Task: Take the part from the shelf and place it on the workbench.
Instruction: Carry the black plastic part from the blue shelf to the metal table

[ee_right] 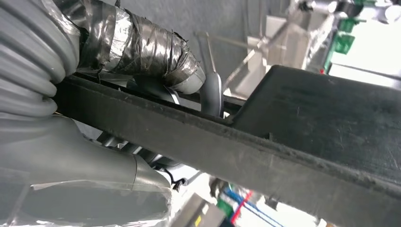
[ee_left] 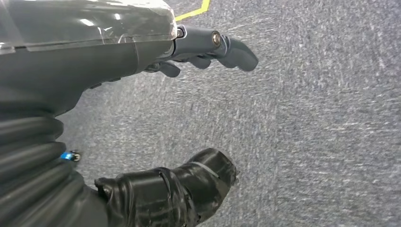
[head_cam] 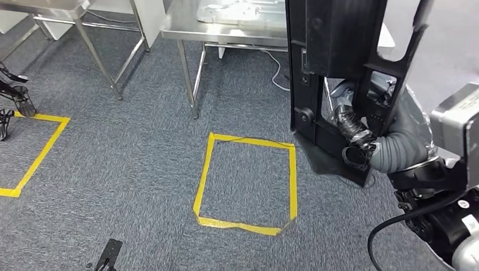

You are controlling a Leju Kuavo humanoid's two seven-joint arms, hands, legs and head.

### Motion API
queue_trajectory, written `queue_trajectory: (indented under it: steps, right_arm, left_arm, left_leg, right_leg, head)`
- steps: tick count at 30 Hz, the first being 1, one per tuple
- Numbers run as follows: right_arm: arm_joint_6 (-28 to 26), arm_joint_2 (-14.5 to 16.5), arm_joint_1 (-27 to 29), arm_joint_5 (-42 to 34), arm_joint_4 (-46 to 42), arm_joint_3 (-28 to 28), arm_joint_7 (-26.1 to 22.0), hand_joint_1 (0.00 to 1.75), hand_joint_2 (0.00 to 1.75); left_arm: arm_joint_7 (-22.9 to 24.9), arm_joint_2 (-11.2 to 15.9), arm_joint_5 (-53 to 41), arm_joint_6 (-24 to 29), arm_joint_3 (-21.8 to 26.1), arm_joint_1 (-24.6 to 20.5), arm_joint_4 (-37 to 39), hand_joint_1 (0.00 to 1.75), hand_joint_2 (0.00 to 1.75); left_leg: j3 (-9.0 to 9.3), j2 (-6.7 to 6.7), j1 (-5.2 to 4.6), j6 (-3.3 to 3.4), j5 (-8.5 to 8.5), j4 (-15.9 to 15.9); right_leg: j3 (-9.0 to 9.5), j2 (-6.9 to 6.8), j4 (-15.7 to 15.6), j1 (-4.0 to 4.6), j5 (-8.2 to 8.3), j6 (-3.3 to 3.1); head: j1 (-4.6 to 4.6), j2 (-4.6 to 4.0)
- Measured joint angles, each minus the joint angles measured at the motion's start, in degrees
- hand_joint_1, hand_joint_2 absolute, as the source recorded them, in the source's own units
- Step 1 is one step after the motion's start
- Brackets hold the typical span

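We judged that the carrying step was in hand: the part [head_cam: 333,56], a large black plastic frame with open cut-outs, was already off any shelf and hung upright in the air above the grey carpet [head_cam: 130,147], gripped by our right hand [head_cam: 361,141]. In the head view that hand reached through one of the frame's lower openings, its tape-wrapped thumb and fingers closed around a bar of the frame; the right wrist view showed the same grip from close behind, with the taped thumb [ee_right: 137,47] lying over the bar's edge. The steel workbench [head_cam: 226,25] stood just beyond the part, its near edge and legs showing behind the frame, with a pale sheet resting on its top. A yellow tape square [head_cam: 248,180] marked the carpet in front of us. The next move, as we read it, called for closing the remaining gap to the workbench, raising the frame clear of the near edge, and setting it down flat without catching that edge. Our left hand [ee_left: 208,45] hung over bare carpet holding nothing, its fingers spread loosely apart from the thumb [ee_left: 189,184].
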Motion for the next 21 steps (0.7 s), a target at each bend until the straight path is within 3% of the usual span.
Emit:
queue_trajectory:
  steps: [2, 3, 4, 5, 6, 7, 9, 11, 14, 15, 18, 19, 20, 21]
  right_arm:
    - [0.2, -0.2, 0.3, -0.9, 0.4, 0.0, 0.3, 1.75, 1.75]
    - [0.2, -0.2, 0.6, -1.3, 0.6, -0.1, 0.3, 1.75, 1.75]
    - [0.2, -0.3, 0.9, -1.7, 0.9, -0.1, 0.4, 1.75, 1.75]
    - [0.2, -0.3, 1.1, -2.1, 1.3, -0.1, 0.4, 1.75, 1.75]
    - [0.1, -0.3, 1.1, -2.5, 1.6, -0.1, 0.4, 1.75, 1.75]
    - [0.0, -0.4, 1.2, -2.8, 1.9, -0.1, 0.4, 1.75, 1.75]
    - [-0.5, -0.6, 1.3, -2.9, 2.3, -0.1, 0.4, 1.75, 1.75]
    - [-1.2, -0.9, 1.8, -3.3, 2.8, -0.3, 0.2, 1.75, 1.75]
    - [-1.7, -1.0, 3.1, -4.5, 3.7, -0.7, -0.6, 1.75, 1.75]
    - [-1.8, -1.1, 3.4, -4.7, 3.9, -0.9, -0.8, 1.75, 1.75]
    - [-1.7, -1.1, 4.3, -4.9, 4.5, -1.1, -0.9, 1.75, 1.75]
    - [-1.7, -1.1, 4.6, -5.0, 4.8, -1.1, -0.9, 1.75, 1.75]
    - [-1.6, -1.1, 5.0, -5.1, 5.2, -1.1, -0.9, 1.75, 1.75]
    - [-1.5, -1.2, 5.3, -5.2, 5.5, -1.1, -0.9, 1.75, 1.75]
  left_arm:
    - [-0.3, 0.1, 0.1, -0.3, 0.1, -0.3, 0.0, 0.00, 1.75]
    - [-0.3, 0.2, 0.2, -0.5, 0.1, -0.4, 0.0, 0.00, 1.75]
    - [-0.4, 0.4, 0.3, -0.7, 0.2, -0.4, 0.0, 0.00, 1.75]
    - [-0.5, 0.5, 0.4, -1.0, 0.3, -0.4, 0.0, 0.00, 1.75]
    - [-0.6, 0.6, 0.4, -1.2, 0.5, -0.4, 0.0, 0.00, 1.75]
    - [-0.7, 0.7, 0.3, -1.5, 0.7, -0.4, 0.0, 0.00, 1.75]
    - [-0.9, 0.7, 0.1, -1.9, 0.9, -0.4, 0.0, 0.00, 1.75]
    - [-0.8, 0.7, -0.2, -2.0, 1.0, -0.5, 0.0, 0.00, 1.75]
    - [-0.6, 0.8, -0.4, -2.0, 1.0, -0.5, 0.0, 0.00, 1.75]
    - [-0.6, 0.8, -0.4, -2.0, 1.0, -0.5, 0.0, 0.00, 1.75]
    - [-0.4, 0.9, -0.4, -2.2, 1.0, -0.5, 0.0, 0.00, 1.75]
    - [-0.4, 1.0, -0.4, -2.6, 1.0, -0.5, 0.0, 0.00, 1.75]
    - [-0.4, 1.0, -0.4, -3.0, 1.0, -0.5, 0.0, 0.00, 1.75]
    - [-0.4, 1.0, -0.4, -3.4, 1.0, -0.5, 0.0, 0.00, 1.75]
  left_leg:
    - [-0.05, -0.65, -0.06, 0.40, 0.04, 0.0]
    - [-0.09, -1.00, -0.15, 0.50, 0.06, 0.0]
    - [-0.10, -1.34, -0.23, 0.56, 0.06, 0.0]
    - [-0.07, -1.66, -0.31, 0.59, 0.06, 0.0]
    - [-0.01, -1.96, -0.36, 0.60, 0.07, 0.0]
    - [0.04, -2.23, -0.39, 0.59, 0.08, 0.0]
    - [-0.03, -2.63, -0.54, 0.35, 0.15, 0.0]
    - [-0.18, -2.81, -0.52, -0.22, 0.31, 0.0]
    - [-0.63, -2.70, -0.52, -1.23, -0.33, 0.7]
    - [-1.44, -2.56, -0.52, -1.53, -1.56, 2.5]
    - [-5.78, -2.22, -0.16, -2.32, -6.29, 12.3]
    - [-6.65, -2.14, -0.05, -2.56, -6.60, 14.2]
    - [-6.64, -2.04, 0.08, -2.76, -5.91, 14.2]
    - [-5.60, -1.92, 0.23, -2.94, -4.33, 12.1]
  right_leg:
    - [-3.57, 2.36, 7.2, -0.06, -3.40, 0.12]
    - [-5.29, 2.72, 10.4, -0.05, -4.40, 0.11]
    - [-6.25, 2.84, 11.8, -0.03, -4.34, 0.02]
    - [-6.21, 2.88, 11.1, -0.01, -3.19, -0.15]
    - [-5.21, 2.92, 8.5, 0.04, -1.27, -0.43]
    - [-3.49, 3.03, 4.5, 0.16, 0.90, -0.84]
    - [-0.64, 3.21, -2.1, 0.54, 3.24, -1.61]
    - [0.06, 3.24, -4.2, 0.92, 3.39, -2.03]
    - [0.65, 2.99, -5.1, 0.49, 4.10, -2.56]
    - [0.86, 2.88, -5.4, 0.23, 4.36, -2.75]
    - [0.87, 2.75, -5.5, 0.06, 4.50, -3.03]
    - [0.87, 2.73, -5.4, 0.02, 4.44, -3.00]
    - [0.87, 2.71, -5.3, -0.05, 4.33, -2.93]
    - [0.87, 2.70, -5.1, -0.16, 4.16, -2.76]
  head:
    - [0.14, 0.00]
    - [0.16, -0.01]
    - [0.16, -0.01]
    - [0.16, -0.01]
    - [0.16, -0.01]
    - [0.17, 0.00]
    - [0.13, 0.00]
    - [0.11, -0.01]
    - [0.00, -0.01]
    - [-0.12, -0.01]
    - [-0.36, -0.01]
    - [-0.37, -0.01]
    - [-0.35, -0.01]
    - [-0.35, -0.01]
